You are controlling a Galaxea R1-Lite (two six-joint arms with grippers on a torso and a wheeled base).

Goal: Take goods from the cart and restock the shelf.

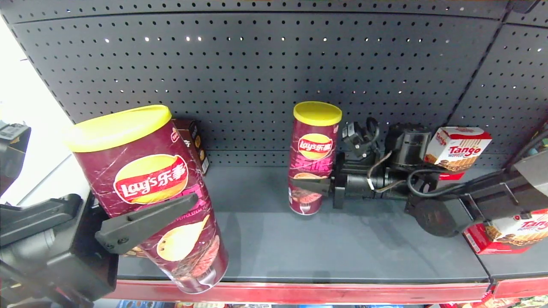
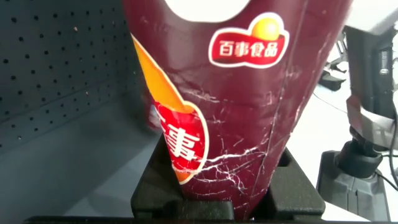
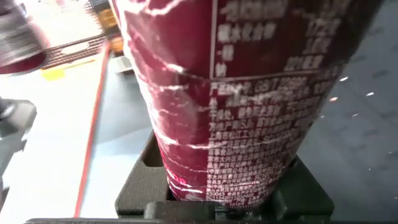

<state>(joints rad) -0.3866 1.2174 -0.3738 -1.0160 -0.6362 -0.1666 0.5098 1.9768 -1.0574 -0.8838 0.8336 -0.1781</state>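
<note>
Two maroon chip cans with yellow lids are held, one in each gripper. The left can (image 1: 145, 179) (image 2: 230, 112) tilts over the shelf's front left edge, my left gripper (image 1: 162, 214) (image 2: 227, 193) shut around its lower half. The right can (image 1: 313, 158) (image 3: 242, 106) is upright at the middle of the grey shelf (image 1: 351, 244), its base on or just above the board. My right gripper (image 1: 310, 186) (image 3: 227, 193) is shut on it from the right side.
A dark perforated back panel (image 1: 257, 64) closes the shelf behind. A dark box (image 1: 193, 141) stands at the back left. Wafer boxes sit at the right, one (image 1: 459, 147) behind the right arm and others (image 1: 513, 233) near the front. The shelf has a red front lip (image 1: 321, 293).
</note>
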